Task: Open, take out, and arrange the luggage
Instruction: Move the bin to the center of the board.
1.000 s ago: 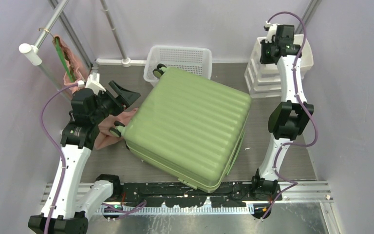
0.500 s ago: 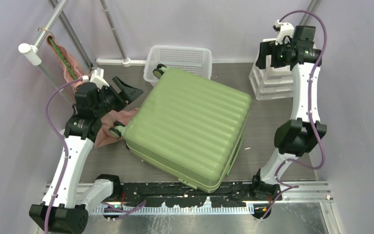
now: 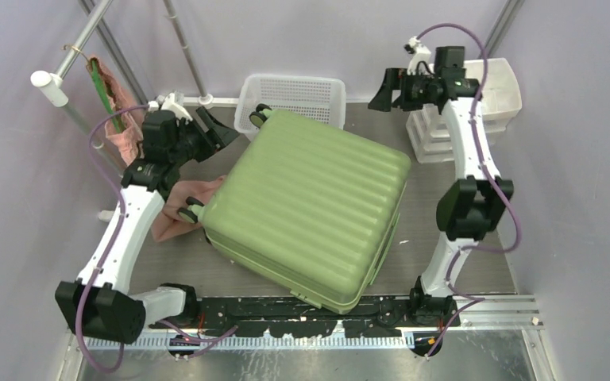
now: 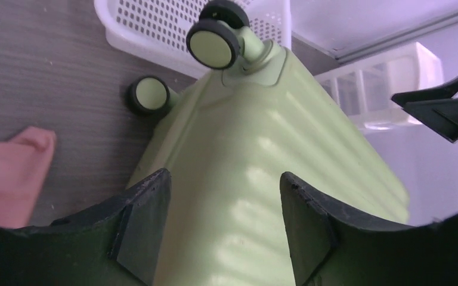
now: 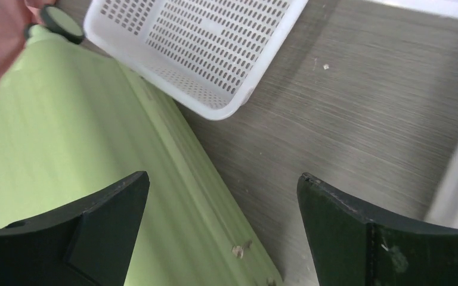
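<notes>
The left gripper (image 3: 218,130) has moved away from the soft pink cloth (image 3: 167,226). Now it hangs farther back, by the round wheels (image 4: 213,43) at the far left. The right gripper (image 3: 380,90) has swung left, off the white drawers (image 3: 429,136), toward the white basket (image 3: 294,91) full of holes. Both claws are spread apart and hold nothing. The luggage (image 3: 310,206) has not moved. It lies shut and flat in the middle of the grey streaky table (image 3: 206,260). It is green, hard and ridged.
</notes>
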Controlling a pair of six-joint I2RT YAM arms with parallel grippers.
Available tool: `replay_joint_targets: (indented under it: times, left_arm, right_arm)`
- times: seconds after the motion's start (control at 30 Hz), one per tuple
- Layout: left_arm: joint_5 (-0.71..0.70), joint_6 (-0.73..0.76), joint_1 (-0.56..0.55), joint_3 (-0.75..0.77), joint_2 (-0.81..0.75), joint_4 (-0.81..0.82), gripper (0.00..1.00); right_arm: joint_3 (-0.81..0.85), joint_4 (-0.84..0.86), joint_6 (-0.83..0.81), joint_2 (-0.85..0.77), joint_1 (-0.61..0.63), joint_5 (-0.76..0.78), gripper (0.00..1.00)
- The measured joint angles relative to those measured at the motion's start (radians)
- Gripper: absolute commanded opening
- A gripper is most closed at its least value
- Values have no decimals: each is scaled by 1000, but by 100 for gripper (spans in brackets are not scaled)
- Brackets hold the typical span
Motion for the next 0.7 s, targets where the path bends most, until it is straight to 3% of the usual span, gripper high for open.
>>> replay_joint_targets:
  times: [0.23,0.47,0.7]
  left_arm:
    - [-232,200,-100,177,179,14,66]
    - [-395,354,-109,425,477,20,65]
    - [-426,447,-98,780,860,-95,59]
  right_arm:
    - [124,-25,29,281,53,2,100]
    - [152,-38,16,296,58,-21,100]
    - [161,-32,13,296,58,-38,100]
